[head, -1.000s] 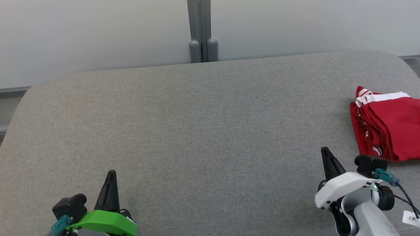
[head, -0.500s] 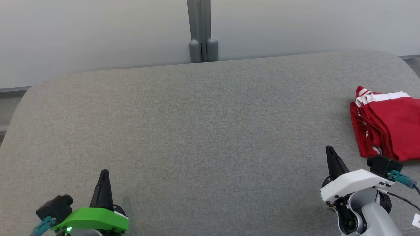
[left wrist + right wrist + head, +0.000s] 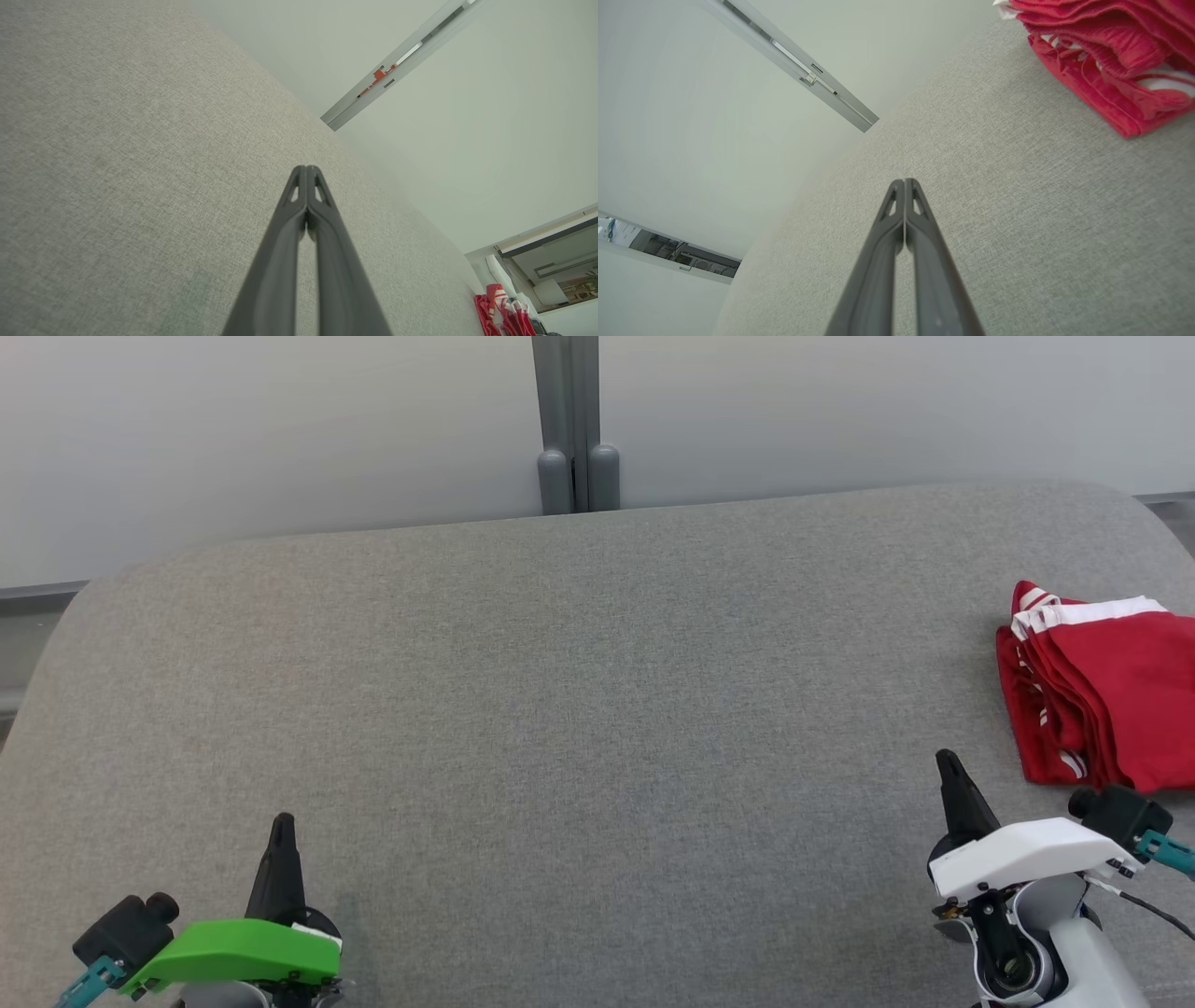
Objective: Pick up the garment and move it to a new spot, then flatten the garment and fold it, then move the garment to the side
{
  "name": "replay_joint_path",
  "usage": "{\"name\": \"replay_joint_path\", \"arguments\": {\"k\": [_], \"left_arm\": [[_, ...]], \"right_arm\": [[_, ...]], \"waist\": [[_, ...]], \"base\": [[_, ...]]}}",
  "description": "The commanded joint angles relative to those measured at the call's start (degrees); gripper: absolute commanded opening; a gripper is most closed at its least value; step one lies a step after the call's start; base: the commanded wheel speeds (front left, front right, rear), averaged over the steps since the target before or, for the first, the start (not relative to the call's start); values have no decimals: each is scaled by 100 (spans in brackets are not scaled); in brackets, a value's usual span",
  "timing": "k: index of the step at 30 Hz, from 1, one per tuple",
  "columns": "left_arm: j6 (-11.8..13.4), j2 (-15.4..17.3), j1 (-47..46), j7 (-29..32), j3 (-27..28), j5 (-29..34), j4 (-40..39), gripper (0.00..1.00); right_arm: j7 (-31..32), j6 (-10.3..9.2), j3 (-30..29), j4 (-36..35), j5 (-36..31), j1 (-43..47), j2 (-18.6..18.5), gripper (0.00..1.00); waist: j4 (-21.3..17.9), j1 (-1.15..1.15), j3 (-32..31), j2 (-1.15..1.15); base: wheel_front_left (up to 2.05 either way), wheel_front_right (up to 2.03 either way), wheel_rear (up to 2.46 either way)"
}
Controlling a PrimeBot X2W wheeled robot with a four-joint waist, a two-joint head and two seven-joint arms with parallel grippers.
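The garment (image 3: 1111,695) is red with white stripes and lies folded in a compact stack at the far right of the grey table (image 3: 579,709). It also appears in the right wrist view as the garment (image 3: 1106,56) at the upper right, and small in the left wrist view as the garment (image 3: 504,310) at the lower right. My right gripper (image 3: 949,765) sits shut with nothing in it, a little in front and to the left of the stack. At the lower left, my left gripper (image 3: 282,823) is shut and empty too. Both pairs of fingers meet tip to tip in the wrist views (image 3: 306,169) (image 3: 904,182).
A pale wall with a grey vertical post (image 3: 576,425) stands behind the table's far edge. The table's corners are rounded at both far ends. Wide bare fabric lies between the two grippers.
Both grippers have shifted slightly outward: the left one to the left, the right one to the right. The garment has not moved.
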Motion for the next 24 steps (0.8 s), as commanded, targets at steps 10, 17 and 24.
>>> {"name": "replay_joint_path", "arguments": {"k": [10, 17, 24], "left_arm": [[-7, 34, -201, 211, 109, -768, -155, 0], [-8, 37, -218, 331, 156, -1181, -195, 0], [-10, 40, -234, 449, 201, -1584, -234, 0]], "right_arm": [[188, 2, -114, -252, 824, 19, 9, 0], [288, 2, -166, -346, 1260, 55, 26, 0], [388, 2, -218, -433, 1680, 95, 43, 0]], "waist": [[-2, 0, 2, 0], [-3, 0, 4, 0], [-4, 0, 5, 0]], "base": [[0, 0, 0], [0, 0, 0], [0, 0, 0]]}}
